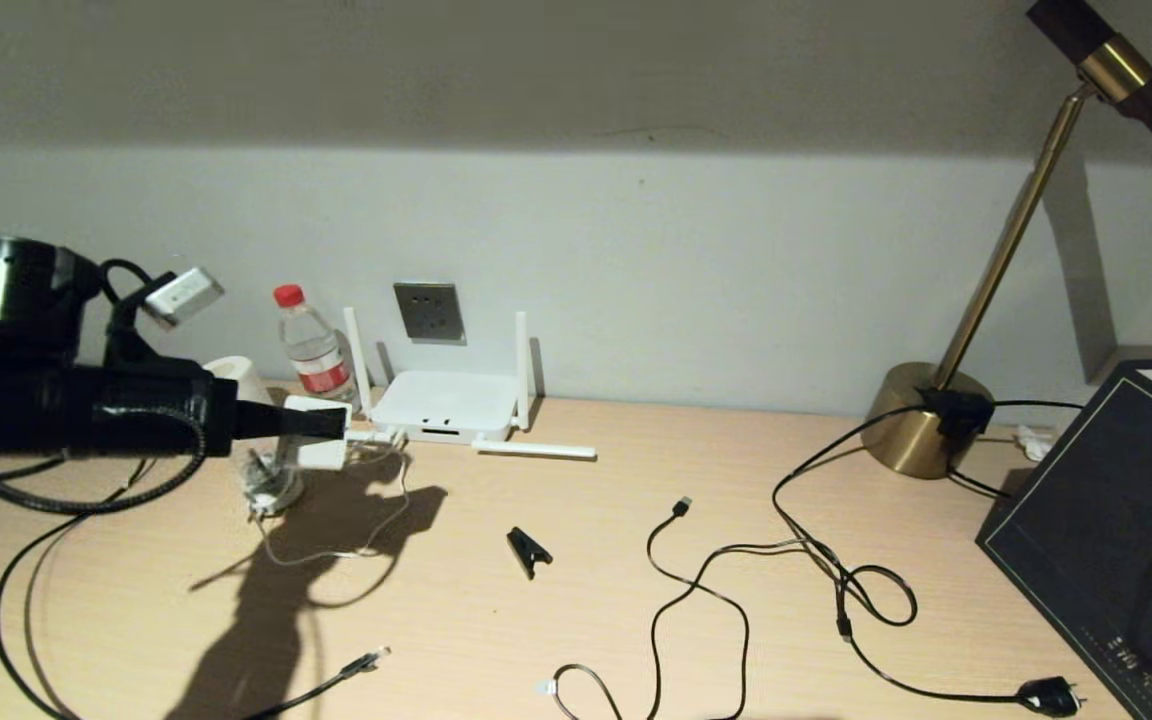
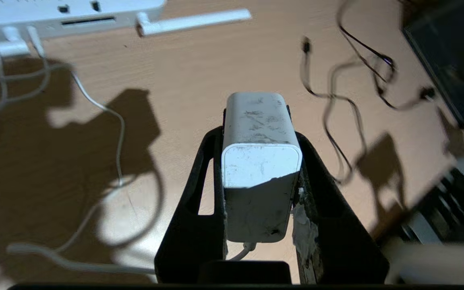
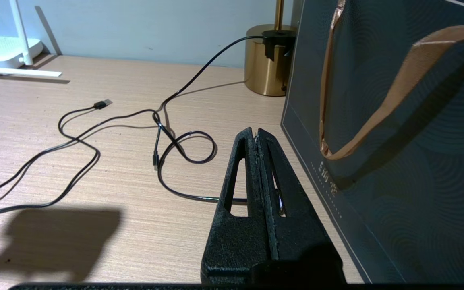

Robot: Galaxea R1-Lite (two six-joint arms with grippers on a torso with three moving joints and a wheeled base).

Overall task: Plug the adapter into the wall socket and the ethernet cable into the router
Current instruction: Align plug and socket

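My left gripper (image 1: 324, 424) is shut on the white cube adapter (image 1: 316, 445), held above the desk just left of the router (image 1: 441, 400). In the left wrist view the adapter (image 2: 261, 161) sits clamped between both black fingers (image 2: 204, 173), its thin white cord (image 2: 119, 133) trailing over the desk. The grey wall socket (image 1: 429, 312) is on the wall behind the router. The ethernet cable's clear connector (image 1: 368, 660) lies near the desk's front edge. My right gripper (image 3: 256, 135) is shut on nothing, low beside a dark bag; it is out of the head view.
A water bottle (image 1: 311, 345) and a round travel plug (image 1: 266, 490) are by the left arm. Two router antennas lie flat. A black clip (image 1: 528, 550), a USB-tipped cable (image 1: 681, 506), a black power plug (image 1: 1051, 695), a brass lamp base (image 1: 926, 418) and the dark bag (image 1: 1116, 520) fill the right.
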